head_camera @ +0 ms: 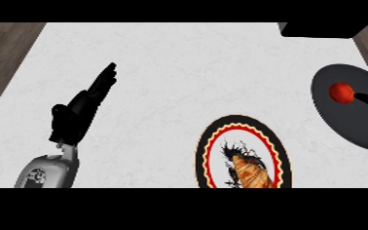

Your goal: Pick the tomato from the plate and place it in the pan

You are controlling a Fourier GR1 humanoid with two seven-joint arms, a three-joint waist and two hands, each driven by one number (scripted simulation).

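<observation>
**Tomato sits in the pan, my left hand rests idle**

My left hand [81, 108] rests over the white bench [179, 68] at the lower left, fingers straight and pointing up and away from me, released and holding nothing. It touches nothing that I can see; it looks parked well clear of the work, which I judge is why it sits so far off to the side.

Far to the right of that hand, near the bench's right edge, lies the dark pan [338, 109], partly cut off by the edge of the view. The tomato [340, 92] is inside it, a small red ball in the pan's upper part. A thin dark tip shows just beside the tomato on its right; it is a fingertip of my right hand. The rest of my right hand is not in view, so I cannot say how it is held.

Below and to the right of my left hand, between it and the pan, is the plate [212, 141] with its red, yellow and black rim. It no longer carries the tomato; a brown pastry-like piece [251, 173] lies on its lower part, cut by the view's bottom.

A black block [320, 29] sits at the far right corner of the bench.

With the tomato lying in the pan and off the plate, I judge the placing is done or all but done.
</observation>
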